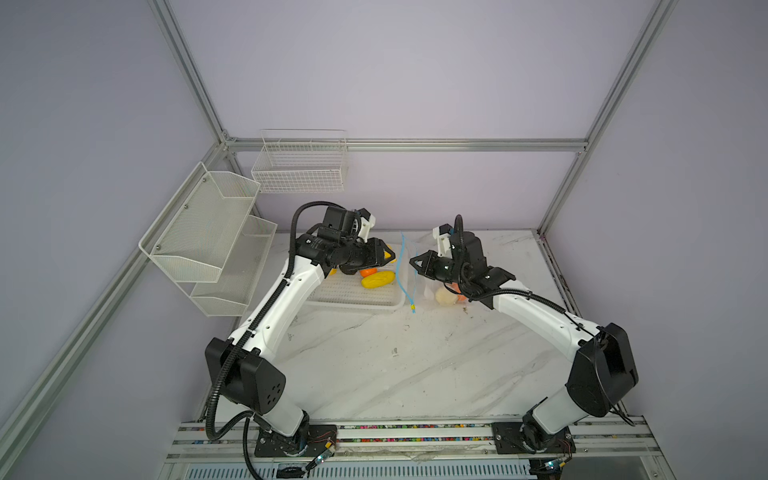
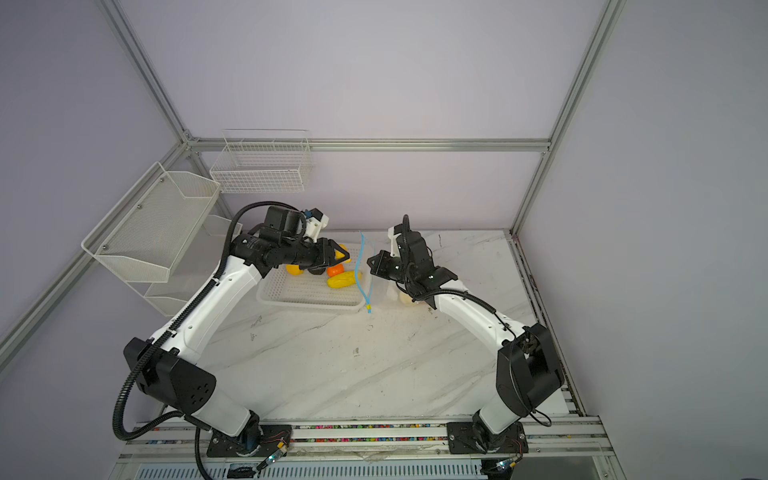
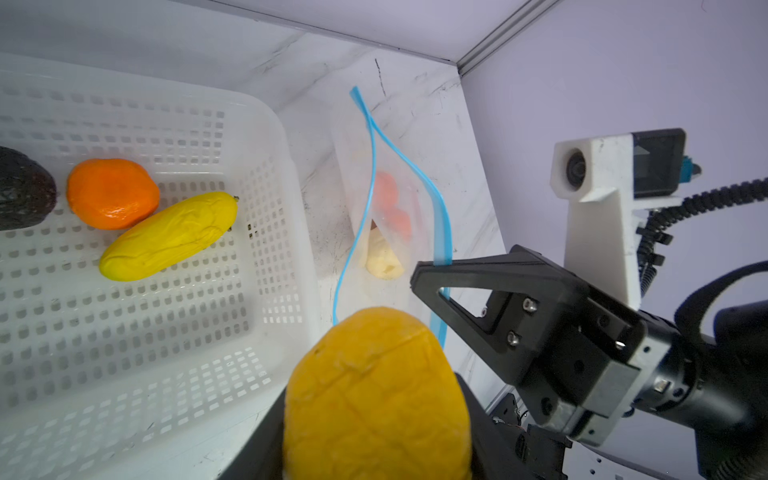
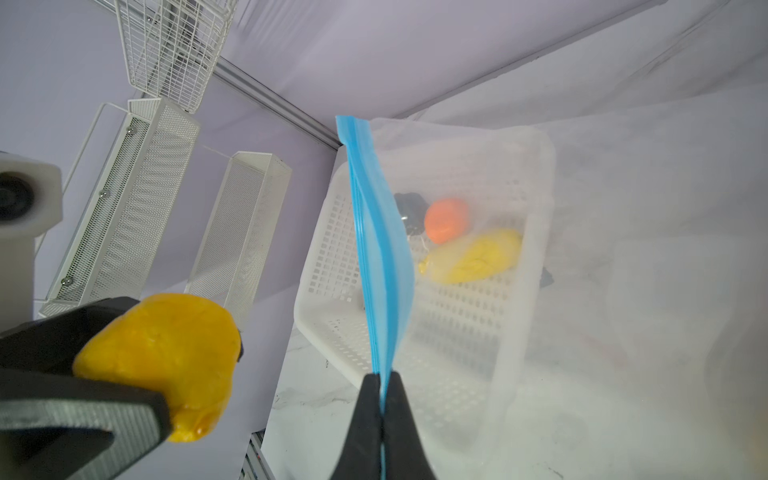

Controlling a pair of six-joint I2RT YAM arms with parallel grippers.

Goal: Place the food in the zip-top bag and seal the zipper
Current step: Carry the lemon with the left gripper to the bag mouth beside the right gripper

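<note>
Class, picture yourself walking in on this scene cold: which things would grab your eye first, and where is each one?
The left gripper clamps a yellow-orange fruit just short of the zip-top bag. The right gripper pinches the light-blue zipper, holding that edge up so the mouth gapes. Beside the bag, the white basket holds an orange fruit, a long yellow one and a dark one.

The near table (image 1: 395, 374) lies open. Farther back, the basket (image 1: 353, 305) left and the bag (image 1: 426, 286) right nearly touch; the raised blue strip (image 1: 397, 268) bars the gap.
</note>
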